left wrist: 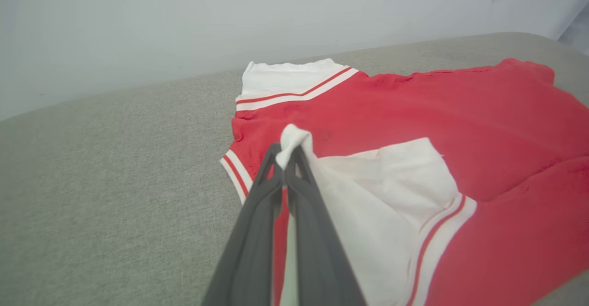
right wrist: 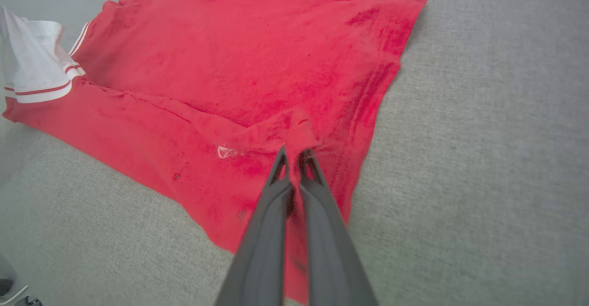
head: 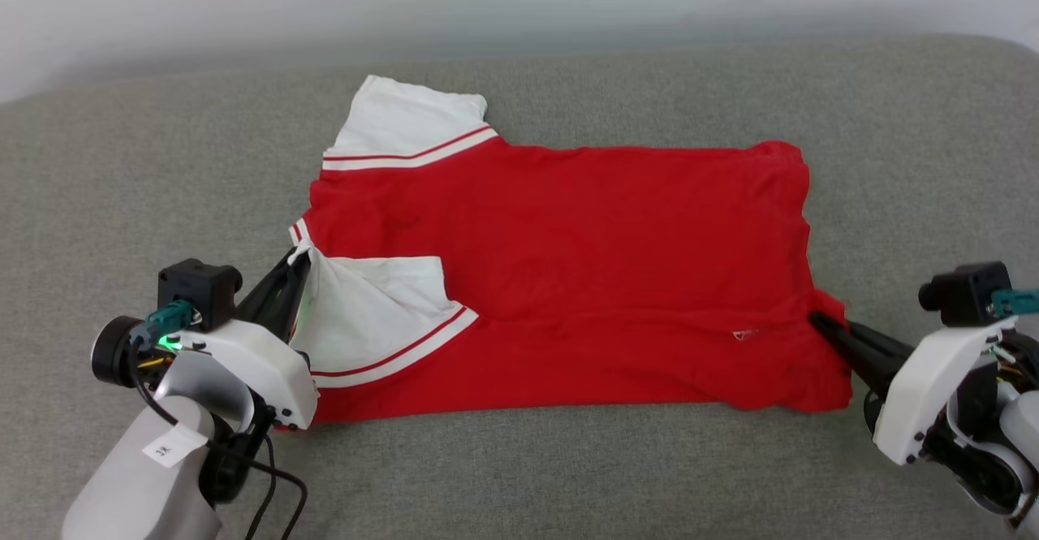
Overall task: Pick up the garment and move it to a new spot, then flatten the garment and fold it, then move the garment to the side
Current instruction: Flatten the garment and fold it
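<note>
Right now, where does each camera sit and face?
Head view: on the head, looking forward and down at the red T-shirt on the grey cushion; left gripper and right gripper show.
Left wrist view: along its own shut fingers, pinching the white sleeve.
Right wrist view: along its own shut fingers, pinching the red hem.
Shared: all three see the red T-shirt.

A: How is the light?
B: Bright, soft and even, no glare. Faint shadow edges the garment [head: 568,280].
A: And sharpness?
B: Head view is crisp. Wrist views bow at the edges; near fingers [left wrist: 251,251] blur slightly.
</note>
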Tool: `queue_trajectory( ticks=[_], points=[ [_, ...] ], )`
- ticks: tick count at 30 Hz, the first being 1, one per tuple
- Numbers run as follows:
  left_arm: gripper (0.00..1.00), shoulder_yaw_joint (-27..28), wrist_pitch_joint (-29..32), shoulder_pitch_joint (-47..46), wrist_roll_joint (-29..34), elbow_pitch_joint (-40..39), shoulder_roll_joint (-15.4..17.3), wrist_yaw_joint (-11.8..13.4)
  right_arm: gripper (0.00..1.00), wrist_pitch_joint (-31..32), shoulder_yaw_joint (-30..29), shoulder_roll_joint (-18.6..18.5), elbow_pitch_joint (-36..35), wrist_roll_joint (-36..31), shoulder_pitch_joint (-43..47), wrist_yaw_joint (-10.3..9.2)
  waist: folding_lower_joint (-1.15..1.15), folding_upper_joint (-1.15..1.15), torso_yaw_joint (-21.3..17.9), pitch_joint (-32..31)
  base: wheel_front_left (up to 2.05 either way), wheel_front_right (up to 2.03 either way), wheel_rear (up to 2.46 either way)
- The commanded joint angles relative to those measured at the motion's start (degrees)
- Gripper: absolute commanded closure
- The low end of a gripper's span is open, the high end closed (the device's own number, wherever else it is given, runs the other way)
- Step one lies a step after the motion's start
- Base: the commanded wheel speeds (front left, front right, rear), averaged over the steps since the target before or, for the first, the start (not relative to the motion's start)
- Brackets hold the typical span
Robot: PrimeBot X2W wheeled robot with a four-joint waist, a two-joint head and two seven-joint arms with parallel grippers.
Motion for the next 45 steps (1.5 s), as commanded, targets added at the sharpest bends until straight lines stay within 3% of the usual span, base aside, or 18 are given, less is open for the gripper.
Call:
queue_trajectory(
  ticks=[1,20,22,23,24,31,35,45],
  points=[
    [1.0,-0.1,-0.3,-1.7,0.3,1.9,-0.1,-0.4,1.0,0.3,0.3,0.9,1.0,-0.3,-2.0,-0.05,-0.02,0.0,-0.4,2.0,0.0,0.0,0.0],
    [1.0,-3.8,-4.3,-10.3,0.2,25.0,-4.5,-4.3,1.0,-1.1,3.7,4.9,12.2,-0.3,-8.8,-0.05,-0.02,0.0,-0.3,6.1,0.0,0.0,0.0],
    [1.0,-4.2,-5.6,-11.4,-0.1,28.1,-5.0,-4.8,0.38,-1.7,4.5,5.4,12.6,0.3,-8.6,-0.05,-0.02,0.0,-0.4,5.3,0.0,0.0,0.0],
    [0.58,-4.3,-6.0,-11.7,-0.3,29.0,-5.0,-4.9,0.0,-2.4,4.5,5.5,12.7,0.3,-8.5,-0.05,-0.02,0.0,-0.3,4.9,0.0,0.0,0.0],
    [0.0,-4.6,-6.4,-12.1,-0.1,29.8,-5.0,-5.0,0.0,-2.7,4.6,5.5,12.7,0.3,-8.4,-0.05,-0.02,0.0,-0.2,4.4,0.0,0.0,0.0],
    [0.0,-6.3,-8.0,-14.8,0.4,30.0,-3.4,-5.7,0.0,-6.7,4.4,3.6,10.3,0.6,-5.3,-0.05,-0.02,0.0,1.5,0.1,0.0,0.0,0.0],
    [0.0,-7.5,-5.3,-16.2,-0.4,27.2,-1.6,-5.8,0.0,-7.6,3.8,2.5,8.5,0.1,-3.6,-0.05,-0.02,0.0,2.3,-1.8,0.0,0.0,0.0],
    [0.0,-12.4,20.7,-19.2,-9.6,16.9,3.6,-5.9,0.0,-4.9,1.6,1.3,5.2,-1.4,-0.5,-0.05,-0.02,0.0,3.3,-4.0,0.0,0.0,0.0]
  ],
)
